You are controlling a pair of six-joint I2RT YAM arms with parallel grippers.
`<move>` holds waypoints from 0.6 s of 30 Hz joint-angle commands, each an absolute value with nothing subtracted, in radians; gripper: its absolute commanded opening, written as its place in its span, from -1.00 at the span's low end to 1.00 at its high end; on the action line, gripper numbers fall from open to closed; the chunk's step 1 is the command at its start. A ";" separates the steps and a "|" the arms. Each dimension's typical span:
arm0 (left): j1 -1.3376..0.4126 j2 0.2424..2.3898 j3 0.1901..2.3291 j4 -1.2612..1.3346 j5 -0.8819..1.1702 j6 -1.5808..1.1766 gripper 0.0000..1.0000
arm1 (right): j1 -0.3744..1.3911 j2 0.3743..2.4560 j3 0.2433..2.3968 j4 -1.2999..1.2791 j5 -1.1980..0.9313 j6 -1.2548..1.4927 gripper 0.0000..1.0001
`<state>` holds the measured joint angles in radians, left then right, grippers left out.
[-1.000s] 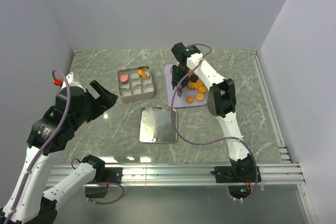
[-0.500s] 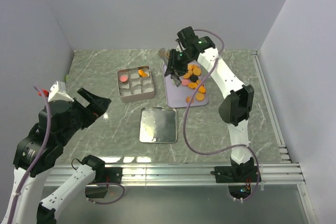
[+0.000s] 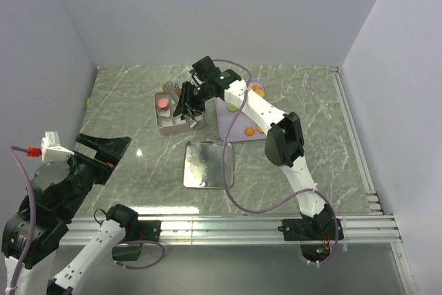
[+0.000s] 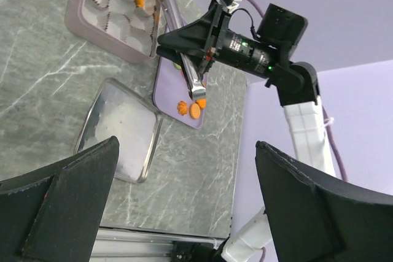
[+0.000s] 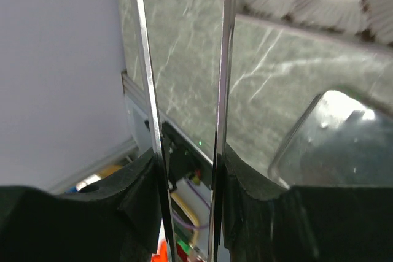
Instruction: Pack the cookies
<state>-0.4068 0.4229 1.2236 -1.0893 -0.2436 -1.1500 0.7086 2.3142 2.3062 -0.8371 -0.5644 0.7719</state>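
tongs (image 4: 190, 70) in right jaws, now over tin (image 3: 163, 124)

Flat orange cookies (image 4: 194, 111) lie on lavender tray (image 4: 169, 93) (pink one (image 3: 163, 103) in tin (image 4: 110, 44)).

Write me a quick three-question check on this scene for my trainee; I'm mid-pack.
1. True or false: the left gripper holds the tongs.
2. The cookies in view on the lavender tray are: A orange, B blue, C white.
3. Fill in: in the top view, the far-left cup of the tin holds a cookie coloured ____.
Key: 1 false, the right gripper holds them; 2 A; 3 pink.
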 commanded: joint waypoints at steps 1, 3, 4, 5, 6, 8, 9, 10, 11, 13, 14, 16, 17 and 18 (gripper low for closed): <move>-0.403 0.414 1.259 -1.133 -0.278 -1.198 0.99 | 0.686 2.356 2.376 -0.724 -0.563 0.854 -0.36; -0.402 0.410 1.276 -1.156 -0.285 -1.203 0.99 | 0.681 2.373 2.384 -0.718 -0.537 0.867 -0.36; -0.402 0.408 1.281 -1.157 -0.288 -1.204 0.99 | 0.680 2.378 2.379 -0.718 -0.532 0.870 -0.36; -0.402 0.402 1.287 -1.173 -0.291 -1.209 0.99 | 0.680 2.382 2.376 -0.718 -0.523 0.871 -0.35; -0.402 0.399 1.290 -1.180 -0.296 -1.212 0.99 | 0.675 2.385 2.375 -0.719 -0.511 0.871 -0.35; -0.402 0.393 1.295 -1.195 -0.304 -1.216 0.99 | 0.673 2.396 2.370 -0.726 -0.500 0.868 -0.34; -0.402 0.384 1.296 -1.196 -0.307 -1.218 0.99 | 0.672 2.398 2.372 -0.732 -0.482 0.865 -0.33; -0.402 0.382 1.296 -1.200 -0.311 -1.219 0.99 | 0.670 2.398 2.370 -0.741 -0.477 0.859 -0.32; -0.400 0.377 1.299 -1.201 -0.314 -1.223 0.99 | 0.670 2.399 2.367 -0.741 -0.474 0.858 -0.30; -0.402 0.371 1.301 -1.204 -0.321 -1.224 0.99 | 0.663 2.404 2.364 -0.741 -0.472 0.859 -0.23; -0.402 0.370 1.301 -1.206 -0.325 -1.224 0.99 | 0.660 2.407 2.365 -0.739 -0.472 0.859 -0.21; -0.402 0.365 1.299 -1.203 -0.330 -1.223 0.99 | 0.661 2.416 2.376 -0.741 -0.476 0.862 -0.17; -0.402 0.364 1.295 -1.200 -0.330 -1.220 0.99 | 0.660 2.421 2.381 -0.738 -0.477 0.865 -0.16; -0.402 0.365 1.292 -1.193 -0.328 -1.218 0.99 | 0.661 2.424 2.391 -0.739 -0.479 0.868 -0.15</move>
